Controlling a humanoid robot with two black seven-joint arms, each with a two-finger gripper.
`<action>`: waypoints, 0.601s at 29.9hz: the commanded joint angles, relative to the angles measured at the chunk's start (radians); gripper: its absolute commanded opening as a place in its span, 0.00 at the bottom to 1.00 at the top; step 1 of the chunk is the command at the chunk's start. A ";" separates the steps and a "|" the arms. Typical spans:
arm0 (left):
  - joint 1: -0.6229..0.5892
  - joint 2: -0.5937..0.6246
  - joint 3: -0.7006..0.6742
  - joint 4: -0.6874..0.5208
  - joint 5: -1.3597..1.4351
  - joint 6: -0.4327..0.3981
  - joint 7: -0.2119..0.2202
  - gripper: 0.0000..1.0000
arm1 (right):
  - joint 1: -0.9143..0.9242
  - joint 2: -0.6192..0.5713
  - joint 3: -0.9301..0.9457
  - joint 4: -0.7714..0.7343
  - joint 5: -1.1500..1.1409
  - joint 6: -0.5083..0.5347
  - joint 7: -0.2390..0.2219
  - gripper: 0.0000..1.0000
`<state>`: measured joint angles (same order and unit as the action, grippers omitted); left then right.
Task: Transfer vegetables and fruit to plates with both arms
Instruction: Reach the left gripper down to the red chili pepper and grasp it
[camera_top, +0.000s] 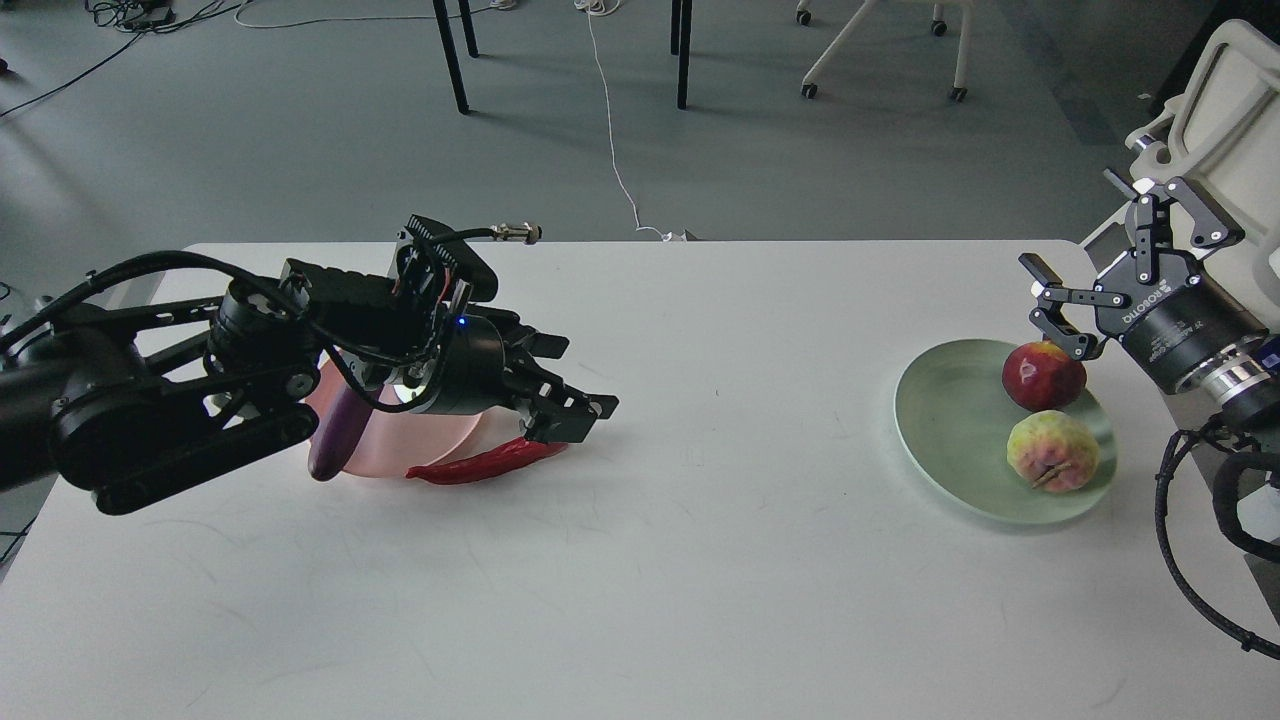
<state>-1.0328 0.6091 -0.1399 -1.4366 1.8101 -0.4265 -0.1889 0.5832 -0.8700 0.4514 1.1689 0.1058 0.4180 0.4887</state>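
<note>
My left gripper (575, 385) is open, its fingers spread well above the stalk end of the red chilli pepper (470, 465), which lies on the table by the front rim of the pink plate (390, 455). The purple eggplant (328, 445) lies across that plate, mostly hidden behind my left arm. My right gripper (1095, 260) is open and empty, just above and behind the apple (1042, 375). The apple and the yellow-green fruit (1050, 450) sit on the mint green plate (945, 425) at the right.
The white table (700, 560) runs wide between the two plates. A white chair back (1235, 100) stands close behind my right gripper. Table legs, chair wheels and a cable (610, 130) are on the floor beyond the far edge.
</note>
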 joint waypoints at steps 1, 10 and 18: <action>0.023 -0.012 0.032 0.030 0.046 -0.005 -0.004 0.98 | 0.000 -0.001 0.001 0.000 0.000 0.001 0.000 0.99; 0.063 -0.080 0.039 0.183 0.159 -0.006 -0.017 0.96 | 0.000 -0.006 0.001 0.000 0.000 0.001 0.000 0.98; 0.085 -0.121 0.039 0.235 0.166 -0.006 -0.021 0.92 | 0.000 -0.009 0.001 0.000 0.000 0.001 0.000 0.99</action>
<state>-0.9597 0.4933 -0.1011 -1.2064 1.9751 -0.4326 -0.2101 0.5829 -0.8786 0.4526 1.1689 0.1058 0.4189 0.4887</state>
